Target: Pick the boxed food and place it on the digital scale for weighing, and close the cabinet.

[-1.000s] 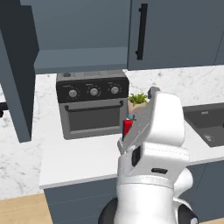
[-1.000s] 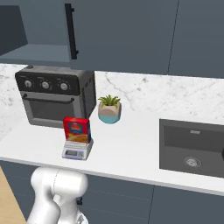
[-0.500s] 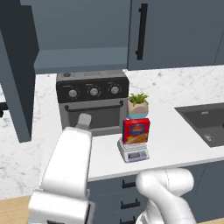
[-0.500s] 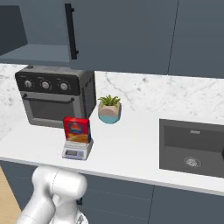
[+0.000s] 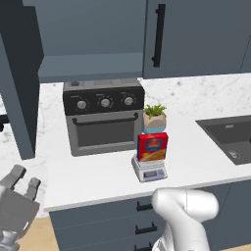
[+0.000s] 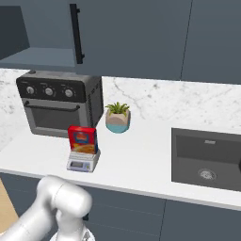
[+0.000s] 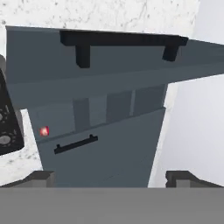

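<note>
End effector [image 5: 22,184] wide open and empty, pointed at open cabinet door [image 7: 109,61].

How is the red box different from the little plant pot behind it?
The boxed food is red, flat-sided and tall; the plant pot is round, pale with a teal bottom, and has green leaves. The boxed food stands on the digital scale; the plant pot sits directly on the counter. Both stand upright, next to the oven.

No legible text found anywhere. Blue band across the small upright red cardboard box [image 5: 152,147] too blurred to read. Dark display panel on the small light-grey square scale [image 5: 150,171] showed no readable digits.
</note>
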Robot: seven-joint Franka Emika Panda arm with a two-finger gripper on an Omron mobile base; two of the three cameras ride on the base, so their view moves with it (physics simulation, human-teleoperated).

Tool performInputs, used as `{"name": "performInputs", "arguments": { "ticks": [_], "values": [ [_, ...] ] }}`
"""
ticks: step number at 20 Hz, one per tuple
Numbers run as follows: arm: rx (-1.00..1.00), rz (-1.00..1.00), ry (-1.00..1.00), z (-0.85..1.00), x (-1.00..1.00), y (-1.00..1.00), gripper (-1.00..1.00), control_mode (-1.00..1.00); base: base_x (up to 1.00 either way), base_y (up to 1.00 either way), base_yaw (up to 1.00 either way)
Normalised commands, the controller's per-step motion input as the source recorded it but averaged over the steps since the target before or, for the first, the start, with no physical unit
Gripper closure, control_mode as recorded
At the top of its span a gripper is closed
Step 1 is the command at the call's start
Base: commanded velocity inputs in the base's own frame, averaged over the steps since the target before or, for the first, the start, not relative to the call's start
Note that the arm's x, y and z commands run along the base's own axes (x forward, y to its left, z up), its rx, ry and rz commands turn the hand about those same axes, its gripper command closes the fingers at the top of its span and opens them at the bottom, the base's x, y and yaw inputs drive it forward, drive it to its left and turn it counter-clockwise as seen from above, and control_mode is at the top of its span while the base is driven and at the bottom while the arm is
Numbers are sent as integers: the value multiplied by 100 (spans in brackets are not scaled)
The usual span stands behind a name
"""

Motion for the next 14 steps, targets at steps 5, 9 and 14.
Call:
{"name": "performInputs", "arguments": {
  "ticks": [5,9,14],
  "values": [
    [8,-8,-1,-62,56,84,-100,-100,0,0,0],
    [0,-7,5,-19,100,76,-100,-100,0,0,0],
    [0,-8,1,-38,100,58,-100,-100,0,0,0]
  ]
}}
